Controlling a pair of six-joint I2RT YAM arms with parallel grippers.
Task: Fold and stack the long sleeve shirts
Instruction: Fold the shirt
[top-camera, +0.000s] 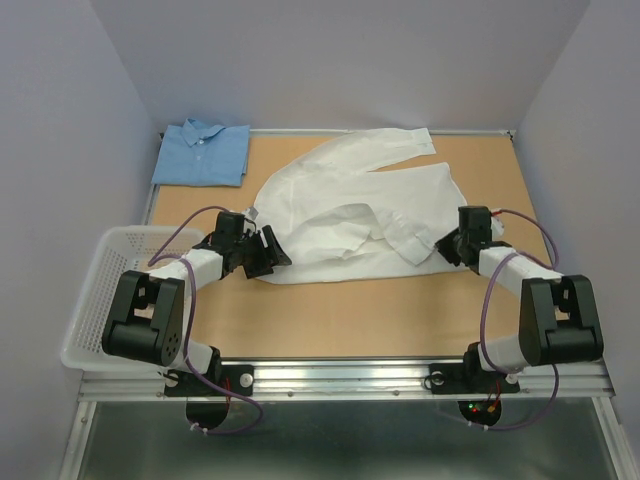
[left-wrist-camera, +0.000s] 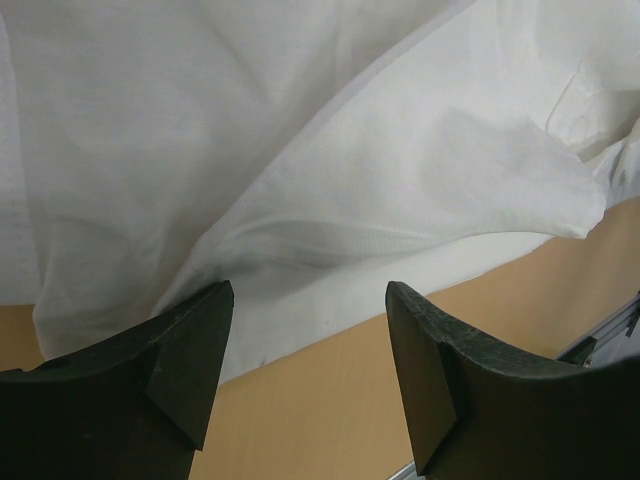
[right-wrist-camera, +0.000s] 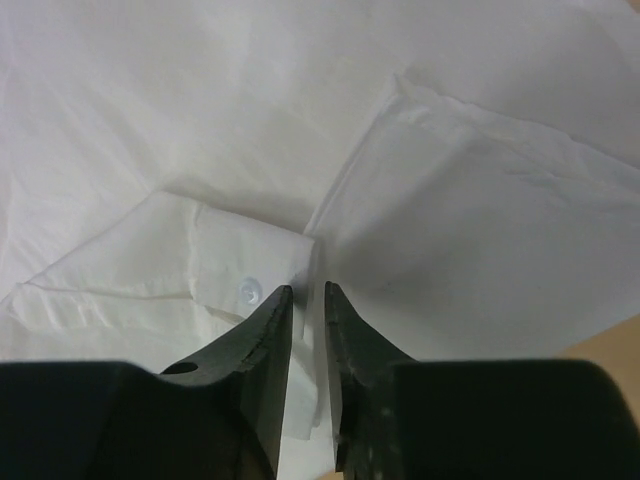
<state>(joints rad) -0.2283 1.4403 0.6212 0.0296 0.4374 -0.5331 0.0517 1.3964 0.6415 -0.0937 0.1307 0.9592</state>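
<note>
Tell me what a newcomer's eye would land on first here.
The rumpled plain white collared shirt sprawls across mid-table, one sleeve folded over it. The left gripper gapes open at its near-left hem, the right gripper noses its buttoned cuff. A folded light blue shirt lies in the far left corner.
</note>
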